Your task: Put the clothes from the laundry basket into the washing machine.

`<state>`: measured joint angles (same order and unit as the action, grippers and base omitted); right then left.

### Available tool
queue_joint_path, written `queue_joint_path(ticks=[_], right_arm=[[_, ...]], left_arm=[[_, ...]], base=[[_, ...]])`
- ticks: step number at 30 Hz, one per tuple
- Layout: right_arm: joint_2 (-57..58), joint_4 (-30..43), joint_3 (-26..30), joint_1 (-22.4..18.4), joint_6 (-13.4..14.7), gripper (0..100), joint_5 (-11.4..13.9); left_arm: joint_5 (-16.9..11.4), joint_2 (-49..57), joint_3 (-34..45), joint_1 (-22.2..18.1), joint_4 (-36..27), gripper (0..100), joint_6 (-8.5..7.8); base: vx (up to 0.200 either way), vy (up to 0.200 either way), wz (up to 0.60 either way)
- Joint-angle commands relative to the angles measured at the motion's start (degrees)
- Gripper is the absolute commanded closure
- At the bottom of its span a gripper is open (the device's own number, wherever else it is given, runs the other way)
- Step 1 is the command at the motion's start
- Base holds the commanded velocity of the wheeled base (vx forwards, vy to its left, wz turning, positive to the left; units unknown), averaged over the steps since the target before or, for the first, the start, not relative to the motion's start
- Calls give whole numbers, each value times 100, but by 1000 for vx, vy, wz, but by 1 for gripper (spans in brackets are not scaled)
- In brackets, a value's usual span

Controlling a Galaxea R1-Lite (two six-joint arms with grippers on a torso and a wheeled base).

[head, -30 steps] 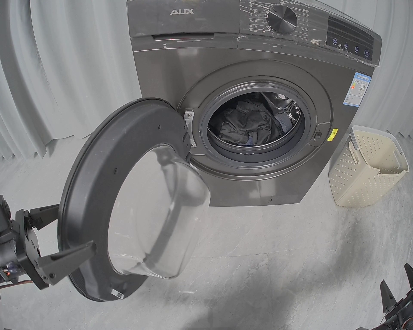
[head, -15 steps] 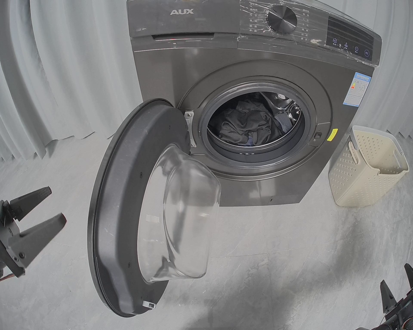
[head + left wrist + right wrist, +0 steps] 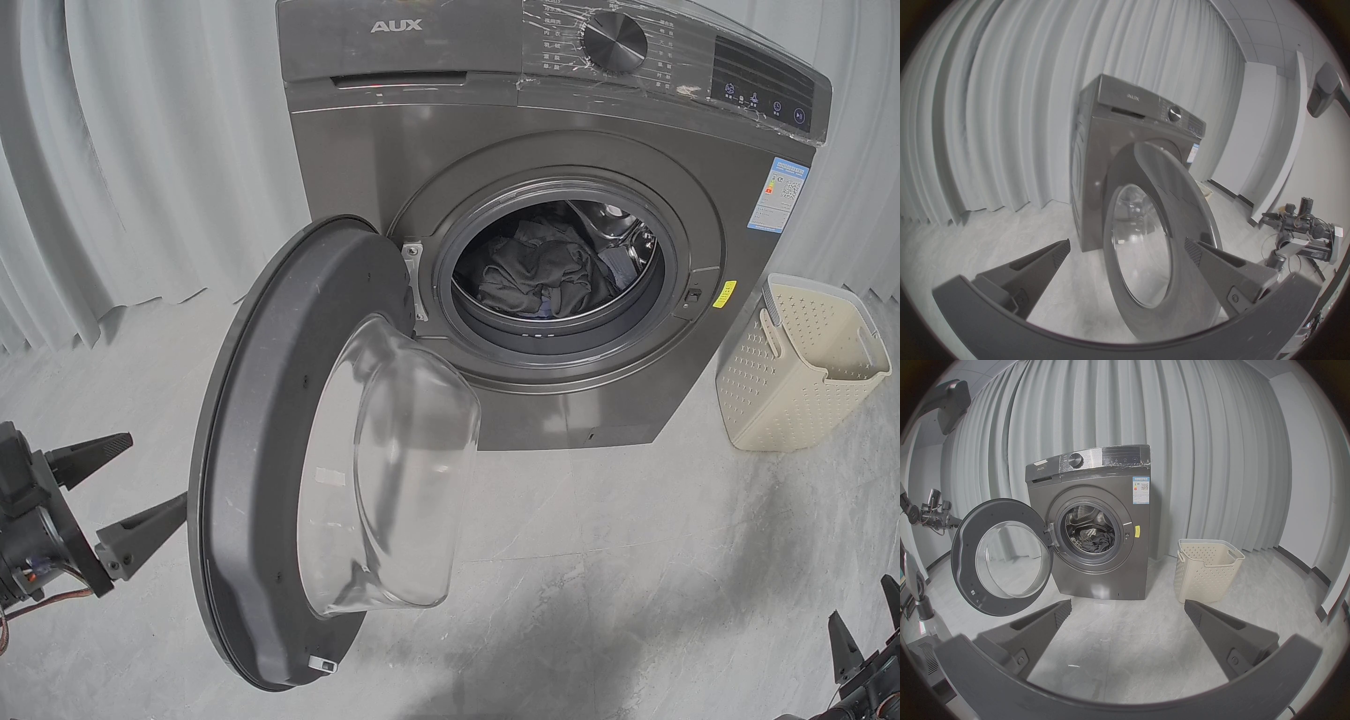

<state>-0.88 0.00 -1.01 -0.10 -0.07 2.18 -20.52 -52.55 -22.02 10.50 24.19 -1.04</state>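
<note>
Centre frame, the washing machine [image 3: 394, 159] stands with its door [image 3: 272, 412] swung open toward the lower left, and dark clothes [image 3: 534, 272] are heaped in the drum. At the right edge, the cream laundry basket [image 3: 797, 375] stands on the floor beside the machine. A blue-and-white label [image 3: 776, 195] and a yellow sticker [image 3: 724, 293] sit right of the opening. The left pincer [image 3: 157, 472] gapes wide at the door's edge; the right pincer [image 3: 1126, 603] is spread wide too

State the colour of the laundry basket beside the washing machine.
The laundry basket is cream with small perforations; the right wrist view shows it best.
</note>
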Motion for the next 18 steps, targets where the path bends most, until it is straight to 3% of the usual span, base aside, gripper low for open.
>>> queue_joint_path(ticks=[1,8,14,16,18], right_arm=[[17,0,101,1,-1,0,2],[17,0,101,1,-1,0,2],[9,0,101,1,-1,0,2],[9,0,101,1,-1,0,2],[17,0,101,1,-1,0,2]], left_arm=[[4,-537,-22,559,60,0,-19],[74,-897,-286,1086,69,0,16],[276,-1495,-488,1455,578,0,139],[522,-1855,-523,1613,1053,0,209],[575,-1934,-523,1657,1176,0,244]], base=[[0,0,0],[0,0,0],[0,0,0],[0,0,0],[0,0,0]])
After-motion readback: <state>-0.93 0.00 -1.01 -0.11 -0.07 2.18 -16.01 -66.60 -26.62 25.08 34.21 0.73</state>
